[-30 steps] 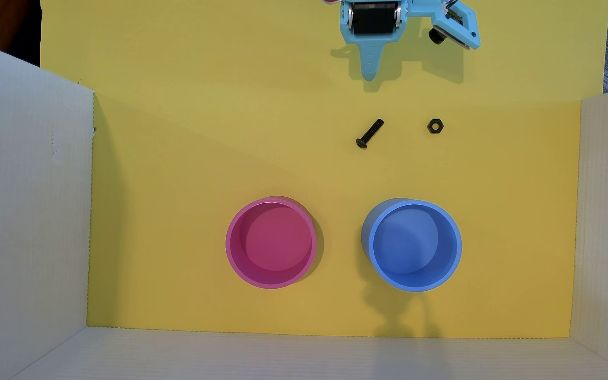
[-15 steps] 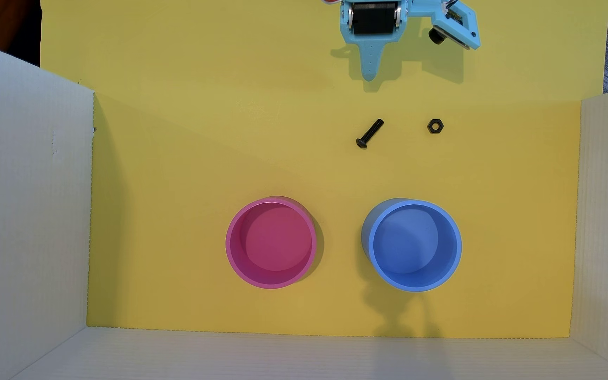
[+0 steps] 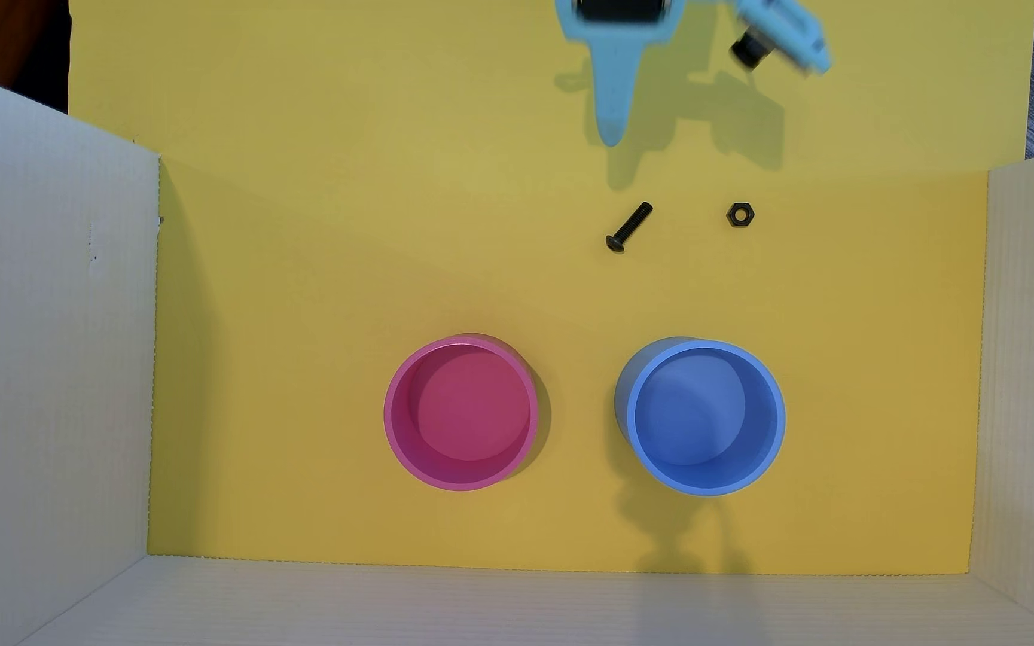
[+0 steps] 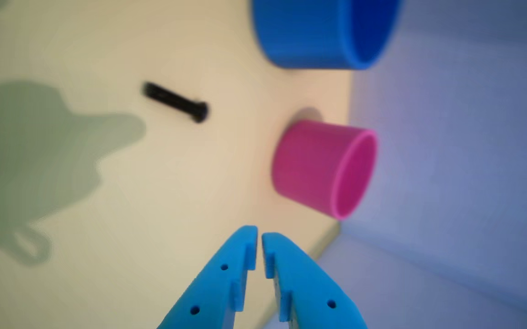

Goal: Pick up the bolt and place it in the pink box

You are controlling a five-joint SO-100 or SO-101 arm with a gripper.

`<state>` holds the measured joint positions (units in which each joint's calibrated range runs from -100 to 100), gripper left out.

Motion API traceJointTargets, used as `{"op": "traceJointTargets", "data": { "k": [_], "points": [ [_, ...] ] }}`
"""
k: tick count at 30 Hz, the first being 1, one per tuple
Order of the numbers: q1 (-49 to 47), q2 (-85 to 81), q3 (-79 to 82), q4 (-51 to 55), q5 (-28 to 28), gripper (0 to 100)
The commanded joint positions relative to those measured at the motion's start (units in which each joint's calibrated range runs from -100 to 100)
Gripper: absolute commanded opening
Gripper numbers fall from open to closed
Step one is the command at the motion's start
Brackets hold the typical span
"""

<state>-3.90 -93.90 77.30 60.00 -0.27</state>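
step: reach | light-blue pincer (image 4: pixel 259 237) nearly closed, empty | small black threaded bolt (image 3: pixel 628 227) at its 6 o'clock overhead, shank toward 1 | open, straddle shank crosswise | avoid black hex nut (image 3: pixel 740 215) | then round pink box (image 3: pixel 461 413)

Yellow sheet (image 3: pixel 315 279) bears bolt (image 3: pixel 628 227), nut (image 3: pixel 740 215), pink box (image 3: pixel 461 481), blue cup (image 3: pixel 706 486).

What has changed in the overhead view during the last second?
Only the arm moved: the pincer shifted slightly left, its tip reaching a little lower in the picture, blurred by motion. It took hold of nothing. The bolt, nut, pink box and blue cup stayed put.
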Motion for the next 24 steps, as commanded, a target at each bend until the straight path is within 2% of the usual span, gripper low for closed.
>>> {"op": "traceJointTargets", "data": {
  "k": [1, 6, 12, 19, 22, 24],
  "points": [
    [0.4, 10.8, -12.0, 0.8, -0.3, 2],
    [-0.1, 36.7, -27.2, 8.8, -0.2, 2],
    [0.0, 59.2, -32.4, 7.5, -0.1, 2],
    [0.5, 69.0, -32.8, -0.6, 0.9, 2],
    [-0.2, 68.9, -33.0, -1.1, 6.3, 2],
    [-1.0, 69.6, -34.1, -1.4, 7.4, 2]
  ]
}}
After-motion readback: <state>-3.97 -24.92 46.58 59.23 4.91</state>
